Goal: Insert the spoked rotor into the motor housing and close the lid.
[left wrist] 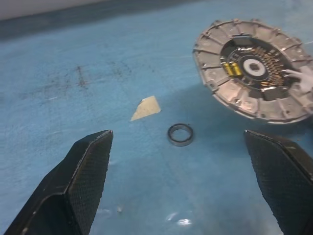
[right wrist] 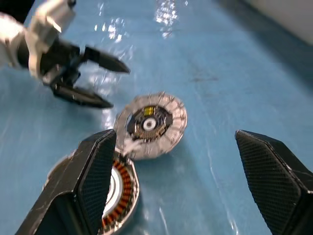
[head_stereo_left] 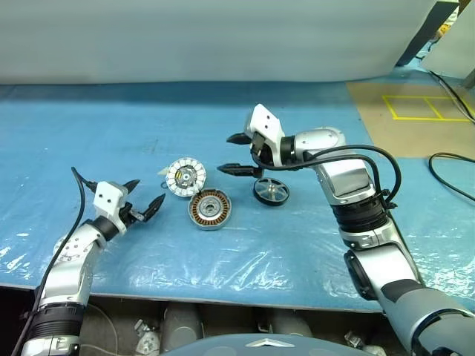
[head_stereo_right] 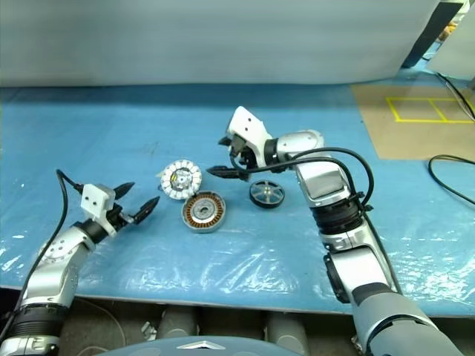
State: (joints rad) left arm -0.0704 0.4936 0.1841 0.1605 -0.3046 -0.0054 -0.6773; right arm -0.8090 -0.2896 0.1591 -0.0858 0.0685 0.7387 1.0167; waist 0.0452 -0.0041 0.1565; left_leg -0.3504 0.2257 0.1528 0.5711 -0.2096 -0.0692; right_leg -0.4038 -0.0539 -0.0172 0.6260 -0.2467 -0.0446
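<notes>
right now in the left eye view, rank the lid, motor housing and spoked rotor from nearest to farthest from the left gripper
1. The lid, ribbed face up, is just to the right of the left gripper and slightly farther back.
2. The motor housing sits right of the lid, nearer the table's front edge.
3. The spoked rotor is farthest right, below the right gripper.

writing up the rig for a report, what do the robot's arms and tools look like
Both arms are glossy silver-grey shells with black ribbed joint bands. Each wrist carries a white boxy block. The left tool and right tool each have two black, tapered, pointed fingers with a fine woven texture. Black cables loop along both forearms; the right one arcs widely.
</notes>
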